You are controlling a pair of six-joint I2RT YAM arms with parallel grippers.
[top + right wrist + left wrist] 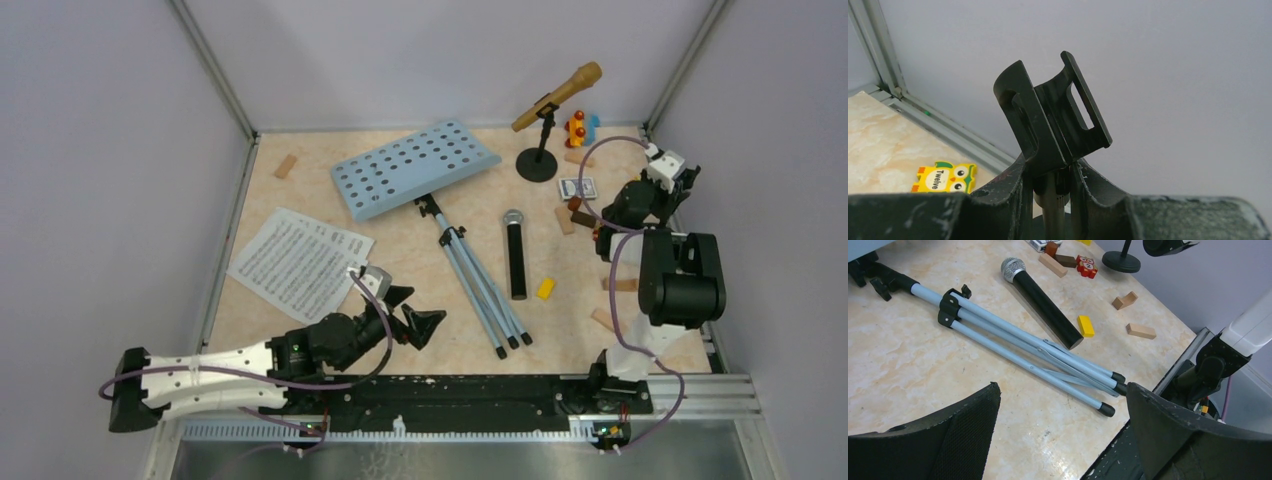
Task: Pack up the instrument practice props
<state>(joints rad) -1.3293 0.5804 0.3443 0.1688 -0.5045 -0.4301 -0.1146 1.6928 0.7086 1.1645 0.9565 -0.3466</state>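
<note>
The light blue punched music desk (415, 168) lies flat at the back, its folded grey tripod legs (480, 285) (1023, 342) reaching toward the front. White music sheets (298, 262) lie at the left. A black microphone (516, 258) (1045, 302) lies beside the legs. A gold microphone (558, 95) sits in an upright round-based mic holder (537, 165). My left gripper (415, 322) (1062, 395) is open and empty, well above the table near the leg tips. My right gripper (683, 190) (1050, 172) is shut on the stem of a second mic holder, just under its black clip (1053, 120).
A playing card box (578, 187), a yellow block (546, 289) (1086, 325), wooden blocks (1141, 330) and colourful toys (578, 127) are scattered at the right. A yellow owl tile (945, 177) lies by the metal frame. Walls enclose the table; the rail runs along the front.
</note>
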